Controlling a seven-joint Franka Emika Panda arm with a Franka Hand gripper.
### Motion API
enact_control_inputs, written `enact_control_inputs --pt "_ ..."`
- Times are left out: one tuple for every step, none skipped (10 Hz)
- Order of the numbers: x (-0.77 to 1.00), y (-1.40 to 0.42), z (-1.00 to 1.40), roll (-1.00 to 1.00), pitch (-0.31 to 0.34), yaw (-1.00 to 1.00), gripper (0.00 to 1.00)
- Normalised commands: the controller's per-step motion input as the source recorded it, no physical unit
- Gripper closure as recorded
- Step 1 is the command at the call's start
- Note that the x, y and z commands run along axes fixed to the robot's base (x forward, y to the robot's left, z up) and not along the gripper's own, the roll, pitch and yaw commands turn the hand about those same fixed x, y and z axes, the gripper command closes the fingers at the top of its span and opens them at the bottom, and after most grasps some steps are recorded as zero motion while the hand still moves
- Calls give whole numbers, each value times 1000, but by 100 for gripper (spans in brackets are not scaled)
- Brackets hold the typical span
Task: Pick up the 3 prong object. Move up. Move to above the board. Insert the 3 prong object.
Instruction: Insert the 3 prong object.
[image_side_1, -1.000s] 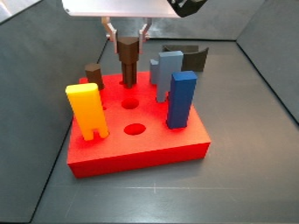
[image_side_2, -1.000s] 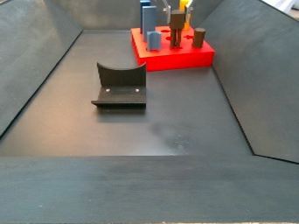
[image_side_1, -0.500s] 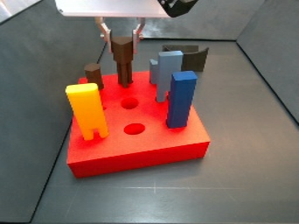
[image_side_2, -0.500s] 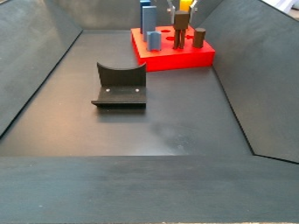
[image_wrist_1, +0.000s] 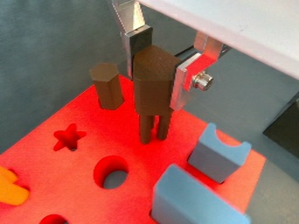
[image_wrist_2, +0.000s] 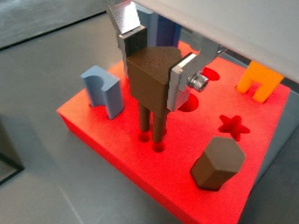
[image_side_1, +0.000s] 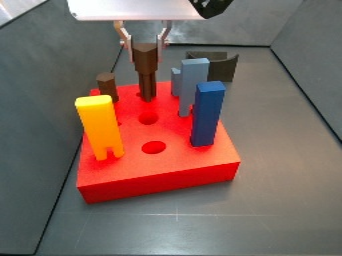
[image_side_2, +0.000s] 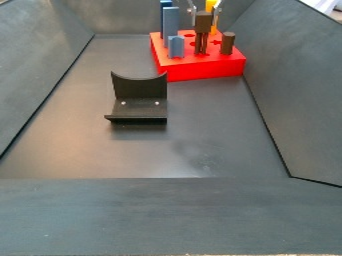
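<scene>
My gripper (image_wrist_1: 160, 63) is shut on the 3 prong object (image_wrist_1: 149, 87), a slim dark-brown post held upright by its wide top. Its thin prongs (image_wrist_2: 152, 131) reach down to the top of the red board (image_wrist_2: 111, 144) near the back. I cannot tell how deep they sit. In both side views the gripper (image_side_1: 143, 42) (image_side_2: 205, 12) stands over the board (image_side_1: 167, 170) (image_side_2: 201, 66) with the post (image_side_1: 143, 75) (image_side_2: 202, 34) between the silver fingers (image_wrist_2: 184, 77).
On the board stand a stubby brown peg (image_side_1: 106, 84) (image_wrist_2: 216, 164), a yellow two-legged block (image_side_1: 99, 125), a blue block (image_side_1: 207, 112) and a grey-blue block (image_side_1: 191, 77) (image_wrist_2: 103, 90). A star hole (image_wrist_1: 70, 136) and round hole (image_wrist_1: 111, 171) are open. The fixture (image_side_2: 136, 97) stands on the floor.
The gripper with the 3 prong object has shifted only very slightly over the back of the board. Nothing else has moved.
</scene>
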Motion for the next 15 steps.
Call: enact_control_inputs --pt "-66 23 0 0 0 0 100" --pt "-286 0 -131 0 0 -43 100" --pt "-326 57 -63 0 0 -46 100" --pt "-9 20 0 0 0 0 100" --pt "0 0 -117 -9 0 31 100" --pt "-11 257 -346 0 0 114 100" --pt "0 166 -100 0 0 129 100" --pt "0 -3 -11 -9 0 0 100" --pt "-371 60 -289 53 -1 57 100" --pt "-431 0 -269 64 -4 43 100" --pt "0 -51 -100 0 0 0 100" --pt "26 -117 -211 -7 -20 0 100" --pt "163 -200 -311 0 -24 46 100" --pt "180 -197 -197 0 0 94 100" --pt "0 -34 0 0 0 0 100"
